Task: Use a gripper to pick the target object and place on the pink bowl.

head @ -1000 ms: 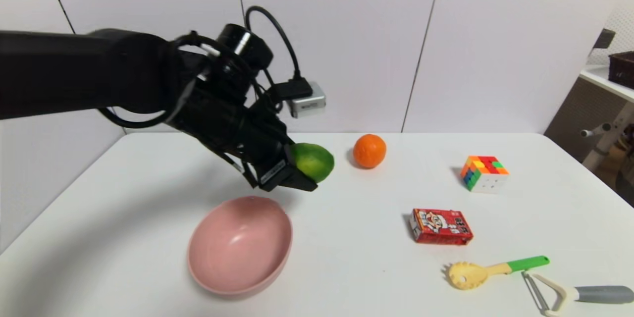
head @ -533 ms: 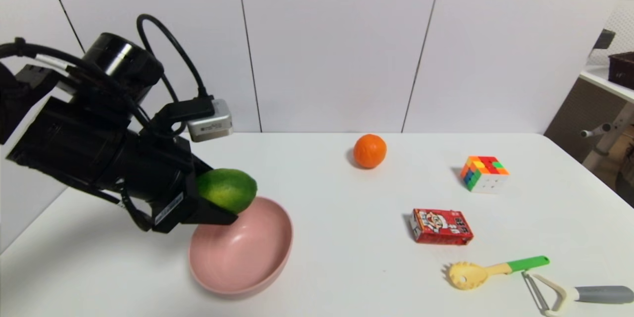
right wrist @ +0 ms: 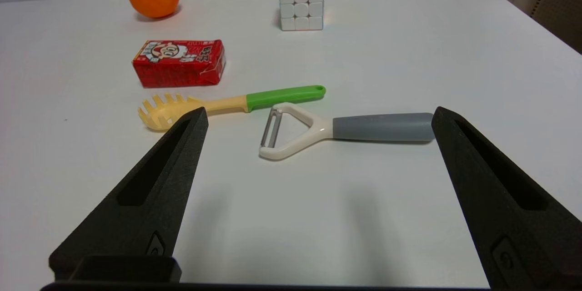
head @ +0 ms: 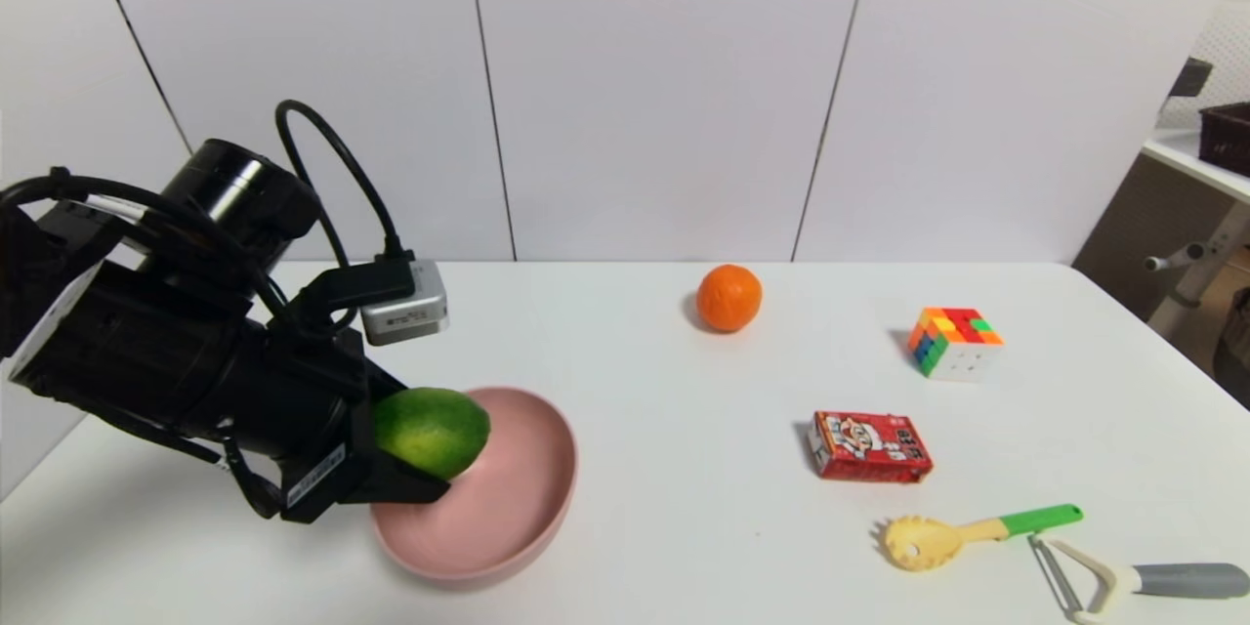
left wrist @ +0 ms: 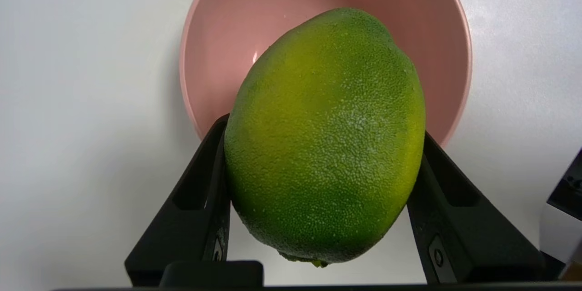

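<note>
a white table (head: 684,527) carries everything here. on it sit a pink bowl (head: 518,518) near the front left, an orange fruit (head: 729,297) toward the back, a colour cube (head: 954,341) to its right, and a red carton (head: 869,446) nearer the front. a yellow pasta spoon with a green handle (head: 977,533) and a grey-handled peeler (head: 1143,581) lie side by side at the front right.

This looks like a robot test room, not a home kitchen. A plain white worktop (head: 684,527) stands against bare white wall panels (head: 645,88), and on it lies an unrelated mix: an orange (head: 729,297), a puzzle cube (head: 955,342), a red carton (head: 870,447), a pasta spoon (head: 977,533) and a peeler (head: 1133,582). A shelf (head: 1196,156) stands off to the right.
</note>
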Robot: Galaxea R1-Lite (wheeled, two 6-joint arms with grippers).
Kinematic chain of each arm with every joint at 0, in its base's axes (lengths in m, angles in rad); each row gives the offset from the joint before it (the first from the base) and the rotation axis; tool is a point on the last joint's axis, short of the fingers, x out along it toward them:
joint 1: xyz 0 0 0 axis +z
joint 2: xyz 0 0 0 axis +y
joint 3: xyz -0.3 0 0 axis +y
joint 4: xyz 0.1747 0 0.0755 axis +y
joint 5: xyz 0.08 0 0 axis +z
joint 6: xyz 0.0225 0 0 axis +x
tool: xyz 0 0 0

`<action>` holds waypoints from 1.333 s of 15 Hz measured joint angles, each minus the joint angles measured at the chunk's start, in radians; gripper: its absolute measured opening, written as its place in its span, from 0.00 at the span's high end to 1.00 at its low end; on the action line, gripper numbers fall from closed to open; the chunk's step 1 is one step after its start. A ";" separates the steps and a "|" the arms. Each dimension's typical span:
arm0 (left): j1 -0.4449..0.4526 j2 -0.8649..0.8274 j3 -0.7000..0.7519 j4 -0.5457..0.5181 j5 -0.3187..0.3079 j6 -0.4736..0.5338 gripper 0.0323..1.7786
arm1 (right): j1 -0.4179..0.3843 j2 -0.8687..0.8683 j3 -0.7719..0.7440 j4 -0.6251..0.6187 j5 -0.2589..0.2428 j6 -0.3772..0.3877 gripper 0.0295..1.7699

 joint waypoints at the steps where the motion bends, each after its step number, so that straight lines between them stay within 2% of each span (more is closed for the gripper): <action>1: -0.009 0.012 0.001 -0.018 0.000 0.001 0.40 | 0.000 0.000 0.000 0.000 0.000 0.000 0.04; 4: -0.036 0.048 0.007 -0.046 -0.001 0.000 0.38 | 0.000 0.000 0.000 0.000 0.000 0.000 0.04; 7: -0.053 0.077 0.028 -0.105 -0.003 -0.002 0.27 | 0.000 0.000 0.000 0.000 0.000 0.000 0.04; 10: -0.058 0.087 0.036 -0.108 -0.004 -0.001 0.20 | 0.000 0.000 0.000 0.000 0.000 0.000 0.04; 15: -0.057 -0.013 0.041 -0.110 -0.004 -0.058 0.13 | 0.000 0.000 0.000 0.000 0.000 0.000 0.04; 17: -0.031 -0.116 0.105 -0.134 -0.002 -0.115 0.11 | 0.000 0.000 0.000 0.000 0.000 0.000 0.04; 20: 0.116 -0.333 0.361 -0.306 0.001 -0.152 0.09 | 0.000 0.000 0.000 0.000 0.000 0.000 0.04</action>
